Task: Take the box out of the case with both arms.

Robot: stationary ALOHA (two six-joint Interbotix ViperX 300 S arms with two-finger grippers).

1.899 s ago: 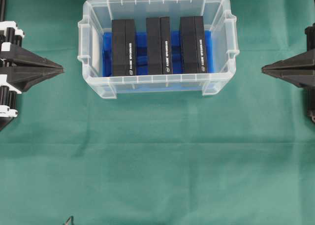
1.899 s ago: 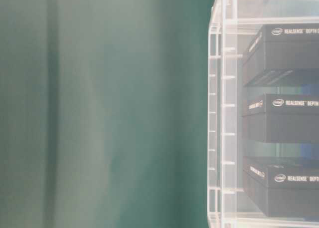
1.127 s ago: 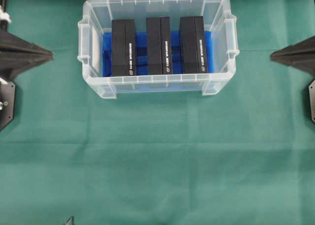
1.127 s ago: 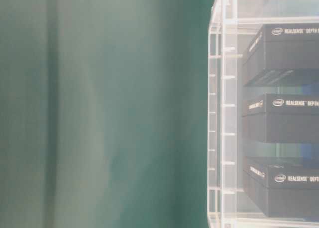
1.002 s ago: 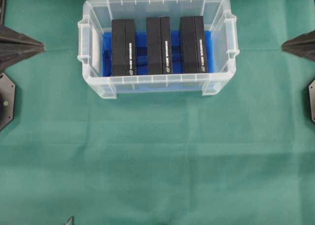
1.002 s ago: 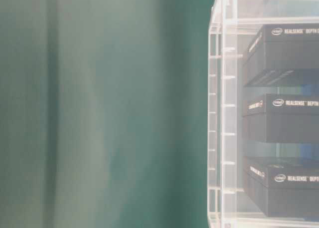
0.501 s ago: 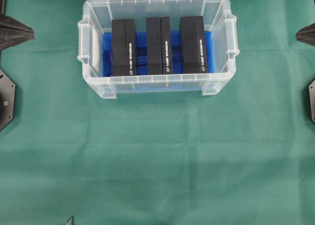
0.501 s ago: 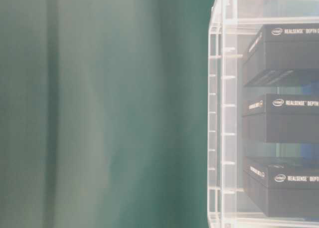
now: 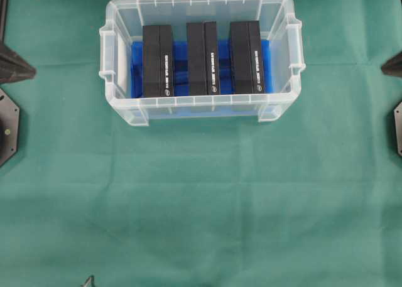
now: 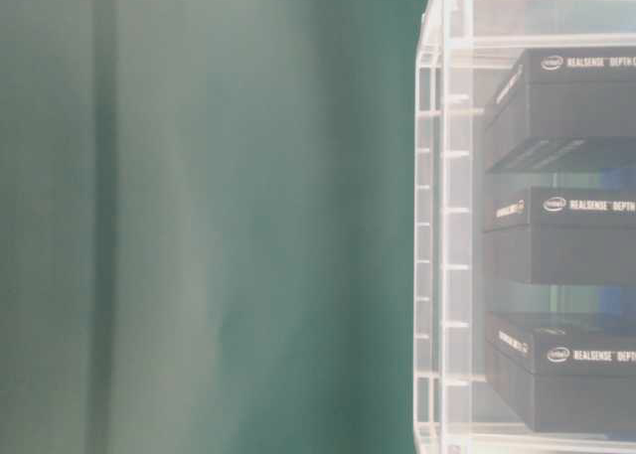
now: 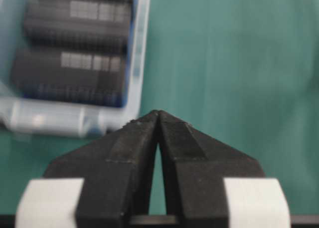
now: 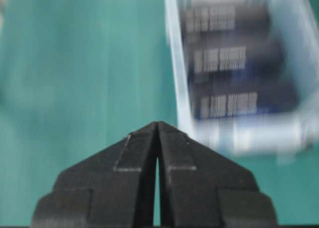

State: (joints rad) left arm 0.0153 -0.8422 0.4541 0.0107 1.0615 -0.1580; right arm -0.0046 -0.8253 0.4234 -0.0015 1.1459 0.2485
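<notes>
three black boxes (image 9: pixel 202 58) are seen upright in the case (image 9: pixel 119 61); left gripper (image 11: pixel 158 113) and right gripper (image 12: pixel 158 123) are pressed together, empty, well apart from the case.

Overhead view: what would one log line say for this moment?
case: three boxes inside | left gripper: shut, empty | right gripper: shut, empty | box: not yet taken

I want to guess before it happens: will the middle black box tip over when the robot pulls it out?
Maybe. The middle box stands on a narrow edge, so it might wobble. It looks stiff, probably not floppy. Its neighbours in the tub sit apart, so they won't prop it.
</notes>
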